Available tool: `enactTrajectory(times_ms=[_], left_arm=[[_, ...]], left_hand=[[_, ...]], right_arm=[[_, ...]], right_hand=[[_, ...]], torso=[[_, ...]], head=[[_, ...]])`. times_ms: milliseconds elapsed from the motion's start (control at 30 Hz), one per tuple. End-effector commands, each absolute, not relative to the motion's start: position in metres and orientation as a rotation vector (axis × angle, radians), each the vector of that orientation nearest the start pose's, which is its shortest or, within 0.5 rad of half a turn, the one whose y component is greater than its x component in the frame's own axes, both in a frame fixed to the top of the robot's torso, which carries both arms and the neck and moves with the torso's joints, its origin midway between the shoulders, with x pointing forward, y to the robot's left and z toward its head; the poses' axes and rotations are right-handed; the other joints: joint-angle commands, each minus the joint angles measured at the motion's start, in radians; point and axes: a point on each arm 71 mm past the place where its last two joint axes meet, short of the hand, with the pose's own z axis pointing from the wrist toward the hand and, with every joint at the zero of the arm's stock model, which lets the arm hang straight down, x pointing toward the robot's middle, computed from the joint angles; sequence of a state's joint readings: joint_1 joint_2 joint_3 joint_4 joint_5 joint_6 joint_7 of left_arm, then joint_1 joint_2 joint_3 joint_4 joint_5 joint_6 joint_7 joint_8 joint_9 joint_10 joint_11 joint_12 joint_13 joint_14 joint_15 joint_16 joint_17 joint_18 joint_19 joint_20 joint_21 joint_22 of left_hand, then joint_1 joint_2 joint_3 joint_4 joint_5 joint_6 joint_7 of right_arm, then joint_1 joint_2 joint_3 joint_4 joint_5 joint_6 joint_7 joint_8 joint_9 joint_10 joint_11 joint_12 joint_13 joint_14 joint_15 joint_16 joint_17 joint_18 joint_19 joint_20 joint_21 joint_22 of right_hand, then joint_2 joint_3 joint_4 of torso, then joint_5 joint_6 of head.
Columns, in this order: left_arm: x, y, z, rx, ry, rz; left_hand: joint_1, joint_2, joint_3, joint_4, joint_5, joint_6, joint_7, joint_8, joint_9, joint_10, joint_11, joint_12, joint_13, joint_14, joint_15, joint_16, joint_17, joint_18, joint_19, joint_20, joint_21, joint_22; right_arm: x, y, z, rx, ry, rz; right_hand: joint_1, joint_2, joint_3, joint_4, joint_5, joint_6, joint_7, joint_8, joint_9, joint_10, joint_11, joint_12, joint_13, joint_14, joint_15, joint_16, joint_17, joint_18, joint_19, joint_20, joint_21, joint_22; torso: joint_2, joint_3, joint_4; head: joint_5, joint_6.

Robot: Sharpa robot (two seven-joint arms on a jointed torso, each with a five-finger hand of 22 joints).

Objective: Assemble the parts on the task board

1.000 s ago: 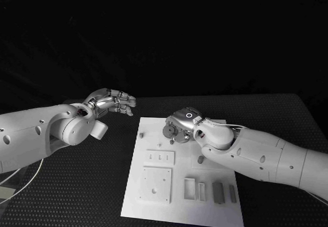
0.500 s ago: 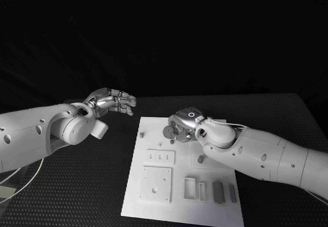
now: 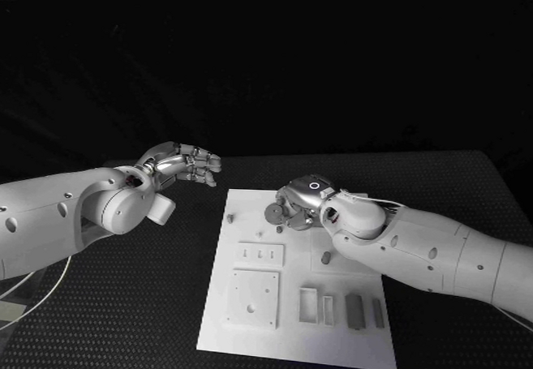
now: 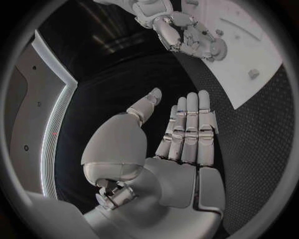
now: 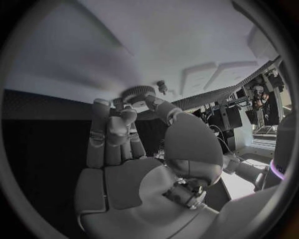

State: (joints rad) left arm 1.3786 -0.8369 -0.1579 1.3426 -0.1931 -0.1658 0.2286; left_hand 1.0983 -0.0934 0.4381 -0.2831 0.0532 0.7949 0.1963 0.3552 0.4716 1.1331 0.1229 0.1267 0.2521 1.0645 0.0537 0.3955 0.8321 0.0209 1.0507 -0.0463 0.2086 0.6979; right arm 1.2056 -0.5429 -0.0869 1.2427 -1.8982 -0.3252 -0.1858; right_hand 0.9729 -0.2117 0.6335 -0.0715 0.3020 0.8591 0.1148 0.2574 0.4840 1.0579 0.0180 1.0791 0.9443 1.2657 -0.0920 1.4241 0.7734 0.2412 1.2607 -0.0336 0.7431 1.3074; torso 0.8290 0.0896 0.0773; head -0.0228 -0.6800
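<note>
Head view: a gear (image 3: 273,211) is pinched by the right hand (image 3: 299,203) at the task board (image 3: 296,348)'s far end; it is already down at the board's surface; left hand (image 3: 183,164) hangs released

The right hand (image 3: 299,203) covers only the edge of the gear (image 3: 273,213) it pinches (teeth visible in the right wrist view) and the board (image 3: 290,331) beneath.

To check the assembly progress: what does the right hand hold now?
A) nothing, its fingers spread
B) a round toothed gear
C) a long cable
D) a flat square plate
B: the right hand pinches a round toothed gear at its fingertips, down at the task board.
</note>
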Motion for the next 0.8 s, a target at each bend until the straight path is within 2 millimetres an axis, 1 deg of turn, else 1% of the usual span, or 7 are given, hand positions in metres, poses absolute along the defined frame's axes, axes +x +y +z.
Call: enactTrajectory(times_ms=[33, 200, 333, 533, 567, 667, 800], left_arm=[[0.533, 0.255, -0.146, -0.873, 1.602, -1.348], [0.533, 0.257, -0.146, -0.875, 1.598, -1.345], [0.533, 0.257, -0.146, -0.874, 1.595, -1.345], [0.532, 0.259, -0.145, -0.875, 1.592, -1.343], [0.532, 0.26, -0.145, -0.876, 1.591, -1.342], [0.533, 0.26, -0.145, -0.876, 1.59, -1.342], [0.532, 0.261, -0.145, -0.875, 1.589, -1.343]], left_hand=[[-0.008, 0.0, -0.001, 0.005, 0.0, -0.007, 0.001, -0.006, 0.001, 0.0, 0.005, -0.007, 0.001, 0.006, 0.001, -0.005, 0.001, 0.017, 0.008, 0.001, -0.005, 0.001], [-0.007, 0.001, 0.0, 0.004, 0.0, -0.005, 0.0, -0.006, 0.002, 0.001, 0.004, -0.006, 0.002, 0.006, 0.001, -0.006, 0.001, 0.018, 0.007, 0.001, -0.006, 0.001], [-0.007, 0.0, 0.001, 0.003, 0.0, -0.005, 0.0, -0.006, 0.003, 0.0, 0.005, -0.008, 0.002, 0.006, 0.001, -0.006, 0.002, 0.018, 0.007, 0.001, -0.006, 0.002], [-0.006, 0.001, 0.002, 0.002, 0.0, -0.004, -0.001, -0.005, 0.003, -0.001, 0.005, -0.008, 0.002, 0.006, 0.001, -0.006, 0.002, 0.018, 0.007, 0.001, -0.006, 0.002], [-0.006, 0.001, 0.002, 0.002, 0.0, -0.003, -0.001, -0.005, 0.003, -0.001, 0.005, -0.009, 0.002, 0.006, 0.001, -0.007, 0.002, 0.018, 0.007, 0.001, -0.007, 0.002], [-0.005, 0.001, 0.002, 0.001, 0.0, -0.003, -0.001, -0.005, 0.004, 0.0, 0.005, -0.009, 0.002, 0.006, 0.001, -0.007, 0.002, 0.018, 0.007, 0.001, -0.007, 0.002], [-0.005, 0.0, 0.002, 0.0, 0.0, -0.001, -0.002, -0.004, 0.005, 0.0, 0.005, -0.009, 0.002, 0.007, 0.001, -0.007, 0.002, 0.018, 0.007, 0.001, -0.007, 0.002]], right_arm=[[0.519, -0.124, -0.201, -0.496, 1.448, 0.457], [0.516, -0.136, -0.184, -0.386, 1.37, 0.557], [0.513, -0.145, -0.168, -0.343, 1.358, 0.642], [0.514, -0.166, -0.147, -0.259, 1.42, 0.721], [0.515, -0.169, -0.145, -0.257, 1.426, 0.721], [0.519, -0.185, -0.138, -0.206, 1.468, 0.753], [0.526, -0.21, -0.135, -0.129, 1.513, 0.79]], right_hand=[[0.005, 0.009, -0.003, -0.001, 0.004, 0.029, 0.019, 0.003, -0.001, -0.002, 0.002, 0.009, 0.0, 0.002, 0.002, 0.0, 0.002, 0.021, 0.003, -0.009, 0.0, 0.022], [0.015, -0.006, -0.008, -0.014, 0.004, 0.025, 0.019, 0.001, -0.004, 0.003, 0.002, 0.018, 0.002, 0.005, 0.001, 0.0, 0.004, 0.021, 0.005, -0.012, 0.004, 0.022], [0.03, -0.012, -0.009, -0.028, 0.005, 0.024, 0.02, 0.0, -0.006, 0.002, 0.003, 0.021, 0.002, 0.004, 0.002, -0.002, 0.004, 0.021, 0.004, -0.013, 0.004, 0.022], [0.048, -0.004, -0.014, -0.057, 0.005, 0.022, 0.023, 0.0, -0.008, -0.006, 0.006, 0.021, 0.0, 0.0, 0.005, -0.007, 0.006, 0.021, -0.004, -0.01, 0.002, 0.021], [0.052, -0.002, -0.015, -0.064, 0.005, 0.021, 0.024, -0.001, -0.008, -0.009, 0.006, 0.02, 0.0, -0.002, 0.006, -0.008, 0.006, 0.021, -0.007, -0.009, 0.002, 0.021], [0.061, 0.002, -0.021, -0.091, 0.005, 0.02, 0.026, -0.001, -0.009, -0.022, 0.008, 0.013, -0.005, -0.014, 0.008, -0.015, 0.006, 0.021, -0.021, -0.003, -0.003, 0.021], [0.087, 0.012, -0.018, -0.136, 0.006, 0.018, 0.029, -0.001, -0.011, -0.043, 0.011, -0.017, -0.03, -0.037, 0.011, -0.029, 0.004, 0.02, -0.047, 0.009, -0.011, 0.022]], torso=[[-0.001, 0.0001, 0.0005], [0.0, -0.0008, -0.0011], [-0.001, 0.0004, -0.0017], [-0.001, 0.0011, -0.006], [-0.001, 0.0009, -0.0049], [-0.001, 0.0023, -0.0068], [-0.003, 0.0049, -0.0124]], head=[[0.0, 0.0], [0.003, 0.0], [0.0, 0.004], [-0.008, 0.015], [-0.009, 0.016], [-0.011, 0.02], [-0.017, 0.029]])
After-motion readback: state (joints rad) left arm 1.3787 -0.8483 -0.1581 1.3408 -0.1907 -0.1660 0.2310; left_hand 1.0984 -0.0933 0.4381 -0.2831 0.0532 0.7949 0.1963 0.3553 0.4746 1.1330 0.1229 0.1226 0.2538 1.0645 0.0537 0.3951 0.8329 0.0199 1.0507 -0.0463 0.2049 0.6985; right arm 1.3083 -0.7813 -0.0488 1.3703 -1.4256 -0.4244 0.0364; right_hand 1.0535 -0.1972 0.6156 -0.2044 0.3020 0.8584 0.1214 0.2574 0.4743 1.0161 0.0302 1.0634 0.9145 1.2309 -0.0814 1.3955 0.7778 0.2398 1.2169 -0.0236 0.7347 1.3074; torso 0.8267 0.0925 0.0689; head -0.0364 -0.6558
